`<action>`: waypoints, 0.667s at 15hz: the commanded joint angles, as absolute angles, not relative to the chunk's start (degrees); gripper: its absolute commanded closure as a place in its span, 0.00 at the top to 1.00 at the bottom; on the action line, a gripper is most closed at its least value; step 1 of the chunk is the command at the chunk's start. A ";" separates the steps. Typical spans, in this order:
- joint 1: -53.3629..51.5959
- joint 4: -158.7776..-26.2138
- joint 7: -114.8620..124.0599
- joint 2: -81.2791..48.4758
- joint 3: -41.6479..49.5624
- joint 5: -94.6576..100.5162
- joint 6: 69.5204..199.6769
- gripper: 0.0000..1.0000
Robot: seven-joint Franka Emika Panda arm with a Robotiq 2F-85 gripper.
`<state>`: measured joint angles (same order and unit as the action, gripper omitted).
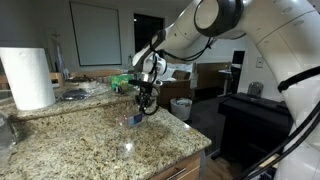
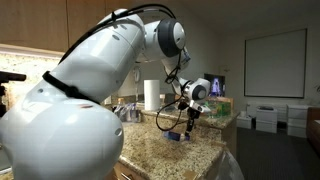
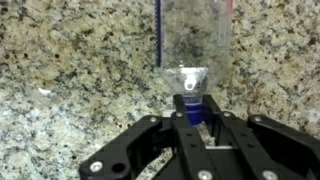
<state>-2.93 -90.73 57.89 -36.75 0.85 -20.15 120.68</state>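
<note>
While the black gripper (image 3: 197, 112) pinches the small blue cap (image 3: 192, 104) of the clear plastic bottle (image 3: 195, 45) between its two fingers (image 3: 183, 130), the bottle's long body points straight away from the gripper, low over the speckled brown stone counter (image 3: 70, 70).

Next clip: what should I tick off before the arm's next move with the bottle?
1. Cap between the fingers of the gripper: ok in the wrist view.
2. Fingers closed firmly on the cap: cannot tell.
3. Bottle in full view: not ok, its far end is cut off by the wrist view's edge.
4. Bottle lying on the counter or lifted: cannot tell.
5. Paper towel roll out of the way: ok, it stands well apart from the gripper.
</note>
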 commanded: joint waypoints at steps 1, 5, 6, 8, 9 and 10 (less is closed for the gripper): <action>-1.28 -91.98 56.28 -36.03 0.10 -22.23 119.74 0.01; -0.66 -92.67 55.74 -35.91 -0.16 -23.51 120.42 0.26; -0.52 -93.01 55.62 -35.79 -0.26 -24.03 120.65 0.31; -0.35 -93.36 55.41 -35.67 -0.40 -24.79 120.64 0.43; -0.33 -93.53 55.30 -35.60 -0.47 -25.13 120.70 0.51; -0.42 -93.72 55.24 -35.49 -0.49 -25.26 120.82 0.56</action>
